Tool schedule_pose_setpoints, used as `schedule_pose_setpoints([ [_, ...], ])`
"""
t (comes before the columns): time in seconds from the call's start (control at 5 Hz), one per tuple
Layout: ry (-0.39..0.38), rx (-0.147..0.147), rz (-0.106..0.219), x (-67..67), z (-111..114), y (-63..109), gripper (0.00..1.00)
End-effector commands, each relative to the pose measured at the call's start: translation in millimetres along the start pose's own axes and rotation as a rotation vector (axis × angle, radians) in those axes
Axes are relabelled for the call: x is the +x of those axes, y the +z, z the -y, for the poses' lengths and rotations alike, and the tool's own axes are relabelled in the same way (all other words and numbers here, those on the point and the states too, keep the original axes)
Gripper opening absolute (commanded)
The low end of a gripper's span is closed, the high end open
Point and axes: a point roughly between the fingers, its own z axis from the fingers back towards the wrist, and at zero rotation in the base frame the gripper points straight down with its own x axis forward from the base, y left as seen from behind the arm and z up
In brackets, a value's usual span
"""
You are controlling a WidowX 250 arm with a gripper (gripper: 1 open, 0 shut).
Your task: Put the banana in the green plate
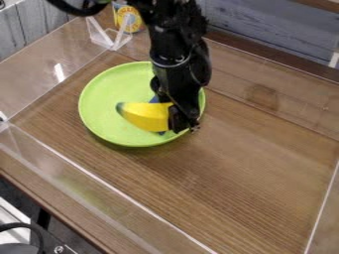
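The yellow banana (145,116) hangs in the near half of the round green plate (101,99), just over or on its floor; I cannot tell if it touches. My black gripper (177,121) comes down steeply from above and is shut on the banana's right end, near the plate's right rim. The arm hides the far right part of the plate.
Clear acrylic walls (40,69) fence in the wooden tabletop (252,179) on the left, front and back. A yellow object (127,18) sits behind the arm at the top. A sliver of dark blue (158,99) shows beside the gripper.
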Motion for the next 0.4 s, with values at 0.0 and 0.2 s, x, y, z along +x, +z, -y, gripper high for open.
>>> schedule_pose_setpoints([
  [0.0,0.004,0.037,0.052,5.9,-5.1,9.9,0.00],
  [0.2,0.006,0.041,0.048,0.8,-3.7,5.3,0.00],
])
